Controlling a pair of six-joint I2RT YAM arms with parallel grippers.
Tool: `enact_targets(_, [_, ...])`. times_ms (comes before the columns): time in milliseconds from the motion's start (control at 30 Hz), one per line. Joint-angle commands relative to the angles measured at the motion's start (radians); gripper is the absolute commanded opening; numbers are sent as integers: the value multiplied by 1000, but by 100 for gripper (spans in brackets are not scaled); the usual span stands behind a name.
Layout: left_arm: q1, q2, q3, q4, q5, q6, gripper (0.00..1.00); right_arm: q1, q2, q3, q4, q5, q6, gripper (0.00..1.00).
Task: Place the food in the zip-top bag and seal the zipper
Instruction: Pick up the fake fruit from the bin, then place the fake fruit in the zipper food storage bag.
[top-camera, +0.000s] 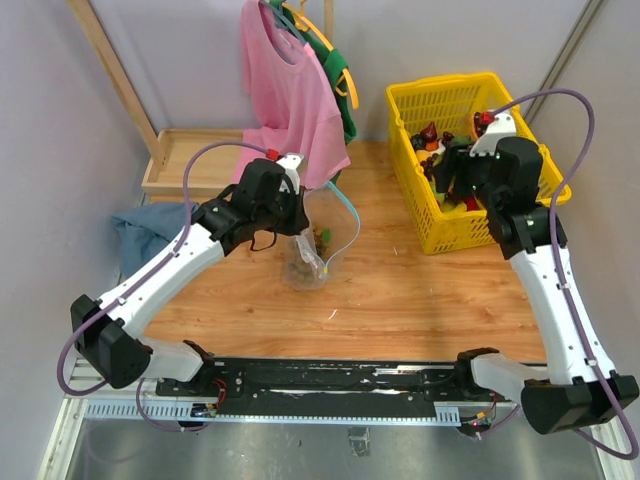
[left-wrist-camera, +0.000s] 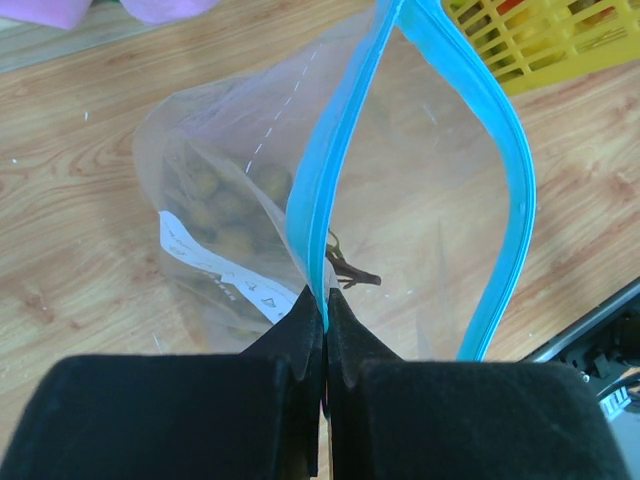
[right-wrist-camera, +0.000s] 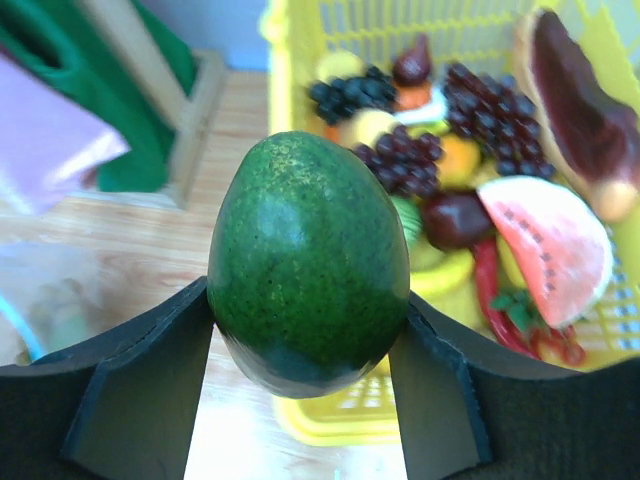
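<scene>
— Firstly, the left arm: condition of its end effector?

— The left gripper (left-wrist-camera: 325, 300) has its jaws pressed together on the teal-blue plastic closure strip (left-wrist-camera: 505, 150) at one end of the mouth of the clear crinkly plastic zip-top bag (left-wrist-camera: 420, 180). The bag is held up by that end, with its base on the pale wooden table (top-camera: 400, 300).

— Is the mouth sealed?

— No. From the pinched end the two sides of the strip part into a wide loop, so the mouth is open.

— Contents?

— A tan berry cluster (left-wrist-camera: 230, 200) lies low inside, seen through the plastic just above the white rectangular label (left-wrist-camera: 215, 265). A thin brown stem shows near the pinch point.

— The right arm?

— The right gripper (right-wrist-camera: 308, 300) is spread about halfway and clamps a glossy green egg-shaped toy fruit (right-wrist-camera: 308, 260) between its black fingers (right-wrist-camera: 150, 380), long axis upright, clear of the table.

— Position?

— Over the yellow mesh plastic basket (top-camera: 440, 100), at its side nearer the bag and well apart from the bag itself.

— What lies in the basket?

— Dark purple grape clusters (right-wrist-camera: 480, 110), a red watermelon wedge (right-wrist-camera: 545, 240), a red chilli (right-wrist-camera: 495, 300) and several yellow and orange pieces, too blurred to identify.
</scene>
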Motion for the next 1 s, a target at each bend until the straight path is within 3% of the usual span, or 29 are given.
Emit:
enact_targets(0, [6, 14, 58, -25, 25, -37, 0, 146, -46, -26, 105, 8, 5, 28])
enact_targets(400, [7, 19, 90, -57, 55, -74, 0, 532, 6, -136, 368, -6, 72, 28])
enact_targets(633, [7, 18, 90, -54, 86, -88, 0, 613, 86, -210, 484, -28, 147, 28])
enact_targets(967, [7, 13, 86, -48, 123, -92, 0, 628, 229, -263, 594, -71, 225, 31])
